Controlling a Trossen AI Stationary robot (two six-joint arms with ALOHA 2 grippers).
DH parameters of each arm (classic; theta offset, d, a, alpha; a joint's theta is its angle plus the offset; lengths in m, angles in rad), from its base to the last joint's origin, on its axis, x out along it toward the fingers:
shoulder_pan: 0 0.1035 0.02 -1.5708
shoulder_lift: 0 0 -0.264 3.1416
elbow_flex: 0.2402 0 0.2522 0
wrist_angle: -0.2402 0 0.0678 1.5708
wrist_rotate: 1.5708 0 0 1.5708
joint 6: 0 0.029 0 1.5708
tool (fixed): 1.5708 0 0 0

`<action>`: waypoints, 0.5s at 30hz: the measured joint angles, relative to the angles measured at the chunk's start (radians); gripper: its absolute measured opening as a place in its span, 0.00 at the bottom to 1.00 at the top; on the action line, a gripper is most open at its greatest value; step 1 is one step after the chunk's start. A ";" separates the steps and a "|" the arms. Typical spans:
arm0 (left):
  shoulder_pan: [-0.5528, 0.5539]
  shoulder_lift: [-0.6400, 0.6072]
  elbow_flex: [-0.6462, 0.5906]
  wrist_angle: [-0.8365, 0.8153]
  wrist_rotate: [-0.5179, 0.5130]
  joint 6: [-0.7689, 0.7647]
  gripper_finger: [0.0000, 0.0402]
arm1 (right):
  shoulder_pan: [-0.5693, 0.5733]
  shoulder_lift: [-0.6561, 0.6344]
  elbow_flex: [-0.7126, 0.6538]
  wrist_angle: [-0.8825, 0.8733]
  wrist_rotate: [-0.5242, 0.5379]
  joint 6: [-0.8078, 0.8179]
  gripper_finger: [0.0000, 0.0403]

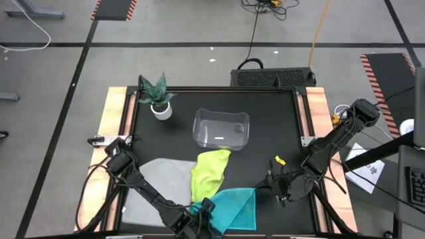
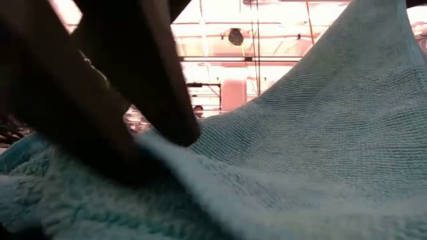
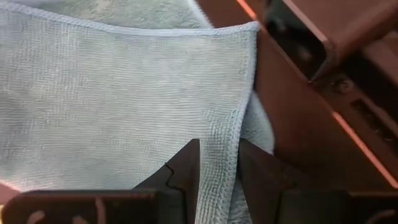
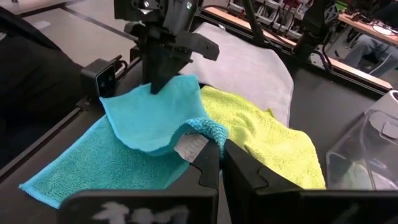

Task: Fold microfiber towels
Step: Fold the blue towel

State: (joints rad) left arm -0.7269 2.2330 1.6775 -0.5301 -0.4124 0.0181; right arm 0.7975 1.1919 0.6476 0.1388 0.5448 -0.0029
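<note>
The teal towel (image 1: pixel 234 206) lies at the table's near edge, its near part flat and its far part lifted and bent over. My left gripper (image 1: pixel 204 211) is shut on it at its left end, and my right gripper (image 1: pixel 269 187) is shut on its right corner. The yellow-green towel (image 1: pixel 210 169) lies crumpled just beyond it, overlapping the light grey towel (image 1: pixel 156 178), which lies flat to the left. In the low view the teal towel (image 2: pixel 300 133) fills the picture, with dark fingers (image 2: pixel 100 100) pressing into it. My left gripper pinches the teal towel's hemmed edge (image 3: pixel 227 134) between its two fingers, close to a corner. The fingers (image 4: pixel 155 78) slant down from above. The held part is raised off the table. My right gripper pinches the corner bearing a white label (image 4: pixel 198 138) between its two fingers, coming nearly level from the table's right. That corner is lifted, the cloth sags slack toward my left gripper, and the lower layer (image 4: pixel 81 168) lies on the table.
A clear plastic bin (image 1: pixel 221 128) stands at the table's middle, a potted plant (image 1: pixel 158 99) at the far left. A small yellow thing (image 1: pixel 279 160) lies right of the bin. The table's raised black edge (image 3: pixel 348 130) runs close beside my left gripper.
</note>
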 joint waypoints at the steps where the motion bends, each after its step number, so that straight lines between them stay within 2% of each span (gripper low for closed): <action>1: 0.003 0.000 0.000 0.000 -0.007 0.001 0.26 | 0.000 0.000 0.000 0.004 0.000 0.000 0.00; 3: 0.007 0.000 0.000 -0.005 -0.007 0.010 0.22 | 0.000 0.000 0.000 0.009 0.000 0.000 0.00; 8: 0.007 0.000 0.000 -0.018 -0.009 0.040 0.03 | 0.000 0.000 0.000 0.007 0.000 0.000 0.00; 15: -0.010 -0.017 0.000 -0.056 -0.084 0.048 0.01 | 0.000 0.000 0.000 0.007 0.001 -0.001 0.00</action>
State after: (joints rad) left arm -0.7367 2.2163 1.6775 -0.5858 -0.4969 0.0658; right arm 0.7975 1.1919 0.6476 0.1455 0.5453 -0.0036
